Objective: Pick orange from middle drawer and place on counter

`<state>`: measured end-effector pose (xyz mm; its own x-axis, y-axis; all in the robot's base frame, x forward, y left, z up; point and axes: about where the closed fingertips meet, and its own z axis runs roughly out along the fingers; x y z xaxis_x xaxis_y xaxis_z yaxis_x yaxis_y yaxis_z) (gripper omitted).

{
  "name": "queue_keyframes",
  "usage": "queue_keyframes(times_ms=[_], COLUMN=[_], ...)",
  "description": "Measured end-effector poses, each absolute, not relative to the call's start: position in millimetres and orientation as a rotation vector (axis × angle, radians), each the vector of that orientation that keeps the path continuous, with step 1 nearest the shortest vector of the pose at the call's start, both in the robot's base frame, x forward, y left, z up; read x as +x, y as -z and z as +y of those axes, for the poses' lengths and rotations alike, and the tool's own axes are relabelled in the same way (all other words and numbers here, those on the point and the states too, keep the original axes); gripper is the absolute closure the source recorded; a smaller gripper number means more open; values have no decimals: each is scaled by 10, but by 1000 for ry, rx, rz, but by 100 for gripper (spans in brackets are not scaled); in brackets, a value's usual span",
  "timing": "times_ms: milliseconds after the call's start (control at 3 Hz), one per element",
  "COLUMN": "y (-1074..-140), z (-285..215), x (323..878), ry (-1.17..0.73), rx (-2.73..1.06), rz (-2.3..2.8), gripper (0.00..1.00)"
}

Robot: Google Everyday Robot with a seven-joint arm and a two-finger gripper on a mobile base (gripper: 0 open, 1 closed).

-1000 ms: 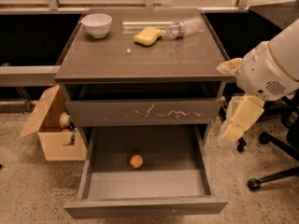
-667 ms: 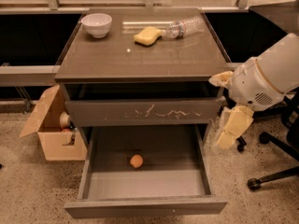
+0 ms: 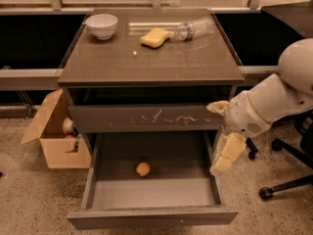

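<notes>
The orange [image 3: 143, 169] lies on the bare grey floor of the open middle drawer [image 3: 151, 216], left of its centre. The drawer is pulled out below the closed drawer front with pale scratch marks [image 3: 146, 118]. The counter [image 3: 146, 58] is the glossy grey-brown cabinet top. My gripper [image 3: 215, 137] hangs at the cabinet's right side, over the right wall of the open drawer, to the right of the orange and above it. Its two cream fingers [image 3: 228, 152] stand apart with nothing between them.
On the counter stand a white bowl [image 3: 101, 25] at the back left, a yellow sponge [image 3: 154, 37] and a lying clear plastic bottle [image 3: 193, 29] at the back. An open cardboard box [image 3: 54, 136] sits on the floor to the left. An office chair base [image 3: 288, 180] is at the right.
My arm and gripper have moved left and down, from beside the cabinet's right edge to the right wall of the open drawer. The orange has not moved.
</notes>
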<state>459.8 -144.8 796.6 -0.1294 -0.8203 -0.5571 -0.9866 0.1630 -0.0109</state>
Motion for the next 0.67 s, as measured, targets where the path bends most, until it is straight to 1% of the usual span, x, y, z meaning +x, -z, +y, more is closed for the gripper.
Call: queue_keyframes(times_ms=[333,667], y=[-7498,-7455], z=[-1306,-1292], x=[4686,4695], ry=[-529,-535], rx=[-1713,-1719], rz=[1987,1984], gripper=[0,0])
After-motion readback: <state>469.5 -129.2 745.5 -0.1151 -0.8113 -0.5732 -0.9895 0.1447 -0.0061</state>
